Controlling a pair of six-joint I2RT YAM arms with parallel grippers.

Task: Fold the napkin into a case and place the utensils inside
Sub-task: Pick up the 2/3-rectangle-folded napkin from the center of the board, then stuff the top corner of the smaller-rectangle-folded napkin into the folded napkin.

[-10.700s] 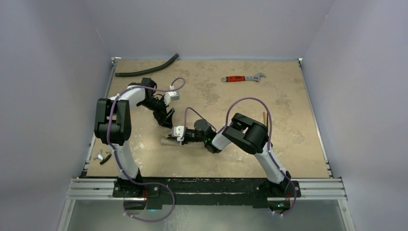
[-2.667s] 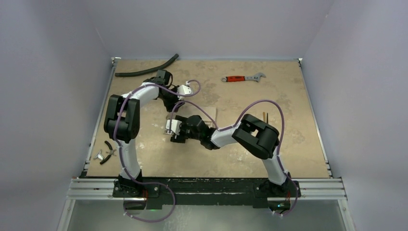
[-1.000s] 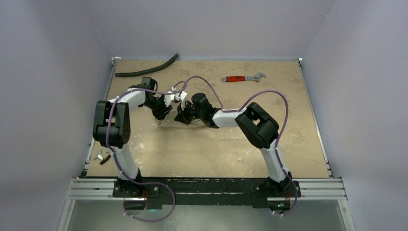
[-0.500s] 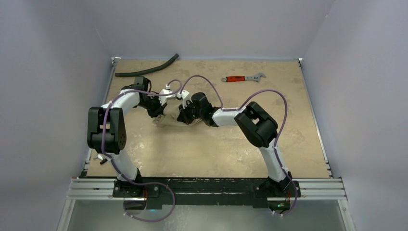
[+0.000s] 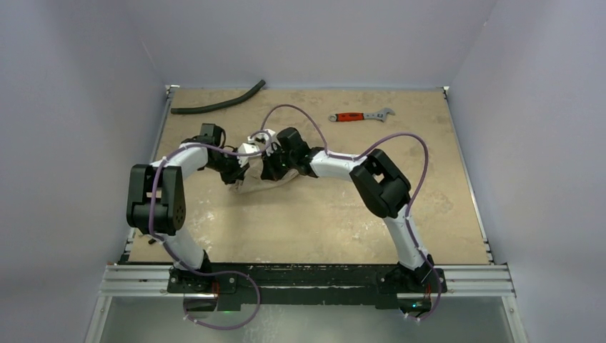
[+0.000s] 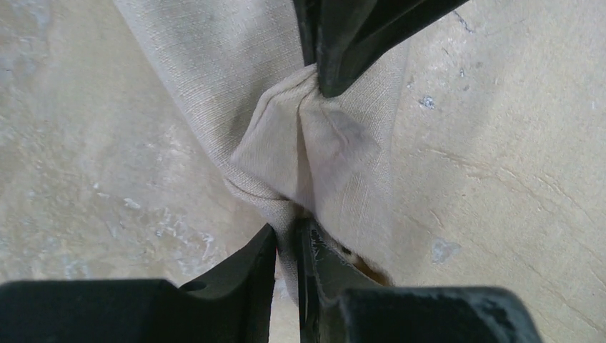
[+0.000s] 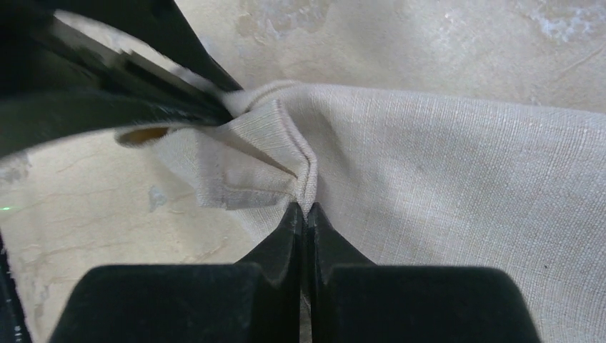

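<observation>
The beige napkin [image 5: 263, 184] lies bunched on the table's left-middle, between the two grippers. My left gripper [image 5: 240, 171] is shut on a rolled edge of the napkin [image 6: 336, 143], with cloth squeezed between its jaws [image 6: 286, 230]. My right gripper [image 5: 269, 168] faces it from the right and is shut on a raised pleat of the napkin [image 7: 443, 164], its tips [image 7: 306, 209] pressed together. The two pinches sit a few centimetres apart. A brass-coloured sliver [image 6: 363, 267] peeks from under the fold; I cannot tell whether it is a utensil. The utensils are otherwise hidden.
A curved black hose [image 5: 218, 104] lies at the far left edge. A red-handled wrench [image 5: 359, 116] lies at the far right of centre. Purple cables loop over both arms above the napkin.
The left jaws have closed on the napkin's edge. The right wrist has shifted slightly left and farther back, and the left one slightly toward the front, dragging the bunched cloth with them.
</observation>
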